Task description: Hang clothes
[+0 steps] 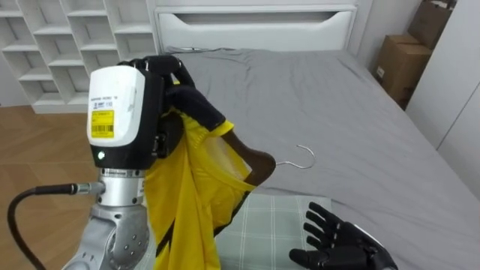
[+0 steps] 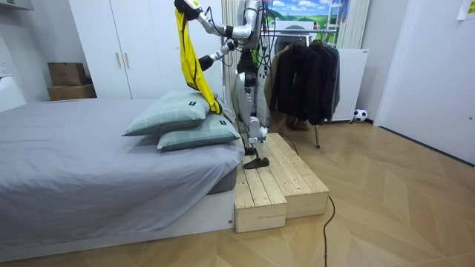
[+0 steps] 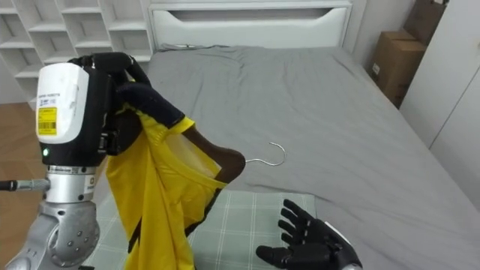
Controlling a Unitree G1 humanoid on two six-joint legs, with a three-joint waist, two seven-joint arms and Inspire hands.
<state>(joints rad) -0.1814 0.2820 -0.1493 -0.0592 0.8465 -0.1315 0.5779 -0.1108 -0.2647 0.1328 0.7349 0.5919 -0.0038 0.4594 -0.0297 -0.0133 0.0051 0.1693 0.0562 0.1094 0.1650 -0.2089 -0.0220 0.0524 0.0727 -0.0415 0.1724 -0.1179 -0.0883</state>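
Left eye view showed the left hand clutching a yellow cloth garment on a brown wooden hanger, right hand spread wide.

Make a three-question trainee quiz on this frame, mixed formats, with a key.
1. True or false: the left robot hand is raised and shut on the yellow garment.
2. Where is the hanger? A) flat on the bed; B) partly inside the garment, hook sticking out; C) on the clothes rack.
3. Short answer: what state is the right robot hand in, low over the checked pillow?

Key: 1 true. 2 B. 3 open, holding nothing.
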